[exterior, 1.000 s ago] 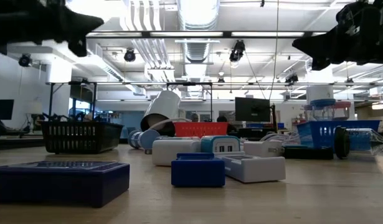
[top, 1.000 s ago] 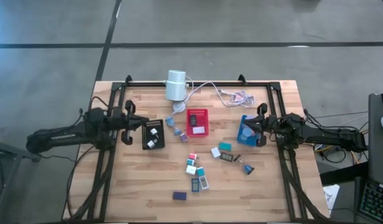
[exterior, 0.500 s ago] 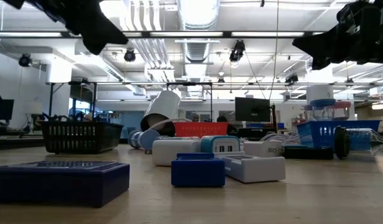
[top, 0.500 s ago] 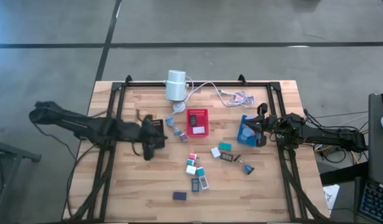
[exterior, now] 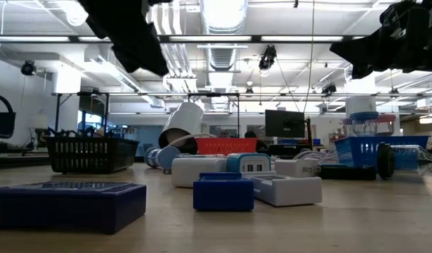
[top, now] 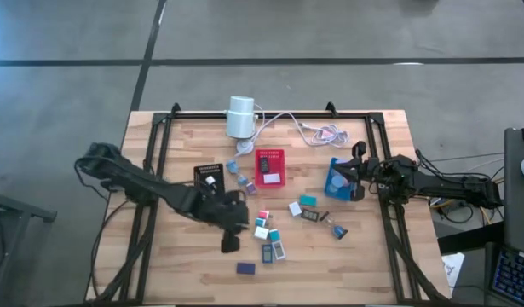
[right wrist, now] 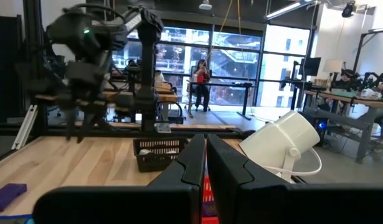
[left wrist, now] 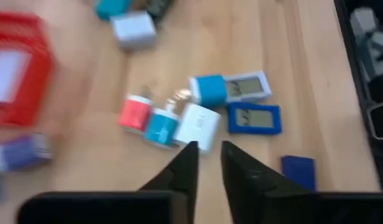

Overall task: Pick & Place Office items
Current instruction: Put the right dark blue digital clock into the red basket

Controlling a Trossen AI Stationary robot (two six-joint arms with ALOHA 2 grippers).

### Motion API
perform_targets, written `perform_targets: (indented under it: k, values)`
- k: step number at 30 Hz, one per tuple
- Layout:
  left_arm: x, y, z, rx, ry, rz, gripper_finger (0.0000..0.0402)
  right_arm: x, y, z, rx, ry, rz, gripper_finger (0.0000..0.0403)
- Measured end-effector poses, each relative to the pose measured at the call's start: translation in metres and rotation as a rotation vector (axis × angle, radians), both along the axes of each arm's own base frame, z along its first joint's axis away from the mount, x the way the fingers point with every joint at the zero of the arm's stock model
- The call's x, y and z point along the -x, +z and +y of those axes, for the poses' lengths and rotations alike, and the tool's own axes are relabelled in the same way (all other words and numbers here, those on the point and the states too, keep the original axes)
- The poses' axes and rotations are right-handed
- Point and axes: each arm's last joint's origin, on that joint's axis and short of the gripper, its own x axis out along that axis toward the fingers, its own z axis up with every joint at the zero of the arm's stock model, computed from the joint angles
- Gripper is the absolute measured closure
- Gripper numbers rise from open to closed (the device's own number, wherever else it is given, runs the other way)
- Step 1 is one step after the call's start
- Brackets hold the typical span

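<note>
Reaching out over the middle of the table, the left gripper point(top: 230, 242) is now carried well away from the black tray point(top: 209, 181), where it was seen a second ago, and is hung above the near cluster of office items point(top: 268, 228). Its fingers point(left wrist: 186, 163) are seen slightly apart in the left wrist view, with nothing between them, where a moment ago they were pressed together. Just beyond the tips a white block point(left wrist: 200, 126), a teal piece point(left wrist: 161, 126) and a pink piece point(left wrist: 133, 114) are lined up, with a blue-framed piece point(left wrist: 254, 119) to one side. A fresh pick is judged to be in hand, the dark blue block being the likeliest target. The right gripper point(top: 357, 173) is kept parked by the blue tray point(top: 334, 178) at the right, its fingers held together and empty, unmoved throughout.
</note>
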Motion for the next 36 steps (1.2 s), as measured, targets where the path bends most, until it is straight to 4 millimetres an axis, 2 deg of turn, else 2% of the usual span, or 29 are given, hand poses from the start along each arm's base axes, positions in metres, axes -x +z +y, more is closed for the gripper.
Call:
perform_targets:
  k: [8,13,16,21,27,32,36]
  values:
    - [-0.024,-0.019,-0.023,-0.038,-0.038,0.328,0.0205,0.0,0.001,0.0,-0.002,0.001,-0.008,0.039]
    - [-0.034,-0.025,-0.045,0.004,-0.147,0.389,0.0159,0.0,0.001,0.0,-0.011,0.003,-0.009,0.039]
    - [-0.039,-0.027,-0.054,0.012,-0.178,0.391,0.015,0.0,0.001,0.0,-0.027,0.006,-0.01,0.039]
    - [-0.05,-0.025,-0.057,0.014,-0.185,0.339,0.0151,0.0,0.001,0.0,-0.036,0.008,-0.01,0.039]
    - [-0.088,-0.021,-0.061,-0.007,-0.193,0.232,0.0151,0.0,0.0,0.0,-0.048,0.011,-0.007,0.039]
    - [-0.119,-0.032,-0.057,0.004,-0.17,0.261,0.0151,0.0,0.0,0.0,-0.042,0.01,-0.003,0.039]
    - [-0.133,-0.046,-0.046,0.023,-0.143,0.343,0.0151,0.0,0.0,0.0,-0.038,0.009,-0.003,0.039]
